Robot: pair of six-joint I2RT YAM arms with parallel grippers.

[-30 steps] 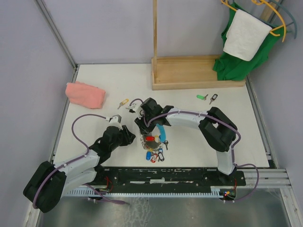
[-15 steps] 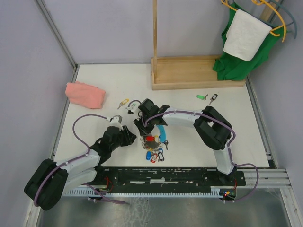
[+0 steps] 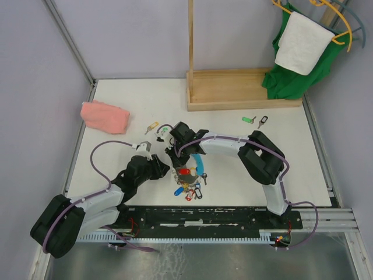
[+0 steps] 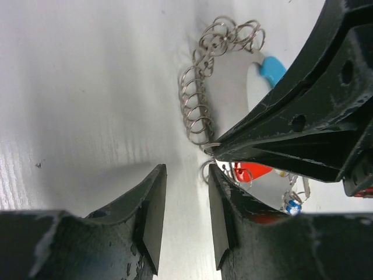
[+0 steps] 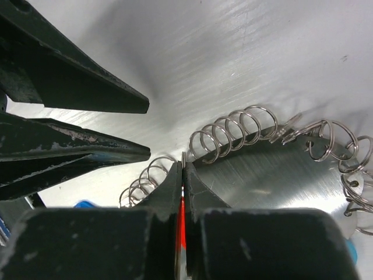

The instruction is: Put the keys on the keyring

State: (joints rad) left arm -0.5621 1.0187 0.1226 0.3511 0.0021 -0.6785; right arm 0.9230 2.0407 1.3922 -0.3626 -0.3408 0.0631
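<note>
The keyring (image 3: 187, 179) lies at the table's near middle, a flat silvery plate edged with small split rings (image 5: 233, 131) and coloured tags. My right gripper (image 3: 179, 165) is over it. In the right wrist view its jaws (image 5: 183, 166) are shut on a thin metal ring, with the red key (image 5: 180, 233) head showing between them. My left gripper (image 3: 165, 170) is open just left of the keyring, and its fingers (image 4: 152, 216) straddle bare table beside the ring chain (image 4: 198, 111). A yellow key (image 3: 151, 126), a green key (image 3: 247, 119) and a black key (image 3: 263, 121) lie loose.
A pink cloth (image 3: 105, 116) lies at the far left. A wooden tray with an upright post (image 3: 239, 93) stands at the back. Green and white cloths on hangers (image 3: 303, 52) hang at the back right. A small white camera mount is fixed to the right wrist.
The right wrist has shifted slightly left over the keyring. The left gripper has crept a little closer to the keyring, and the tags have shifted slightly.
</note>
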